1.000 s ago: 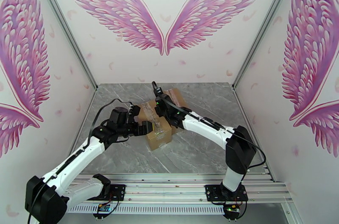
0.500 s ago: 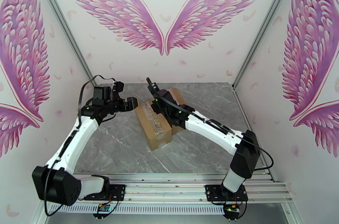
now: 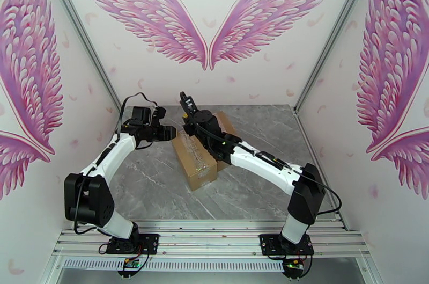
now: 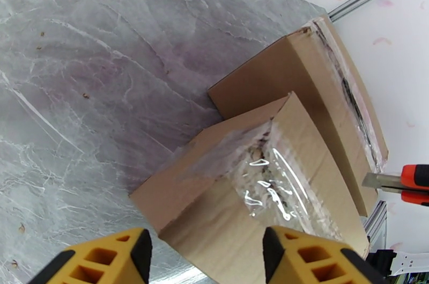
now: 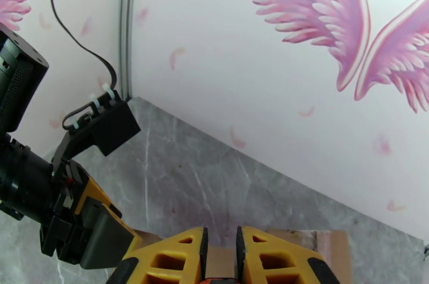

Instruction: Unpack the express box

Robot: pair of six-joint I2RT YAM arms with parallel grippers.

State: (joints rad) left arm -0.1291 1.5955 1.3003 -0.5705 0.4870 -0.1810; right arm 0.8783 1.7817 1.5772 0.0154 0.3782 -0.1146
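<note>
The express box [image 3: 201, 161] is brown cardboard with shiny clear tape, lying mid-table. In the left wrist view a second taped box lies beside it. My left gripper [image 3: 170, 132] hovers just left of the box's far end, open with nothing between its yellow fingers [image 4: 107, 258]. Above the far end of the box, my right gripper [image 3: 190, 116] is shut on a red utility knife [image 4: 402, 182] whose blade points towards the box. Its fingers [image 5: 177, 258] sit nearly together.
The grey marble table [image 3: 155, 183] is walled by white panels with pink wings. A metal corner post [image 3: 102, 75] stands close behind the left arm. The left wrist's black camera and cable [image 5: 102, 124] hang near the right gripper.
The left arm has pulled off the box, swinging back and left toward the far corner, its jaws narrowing. The right gripper with the knife has drifted up and toward the back left.
</note>
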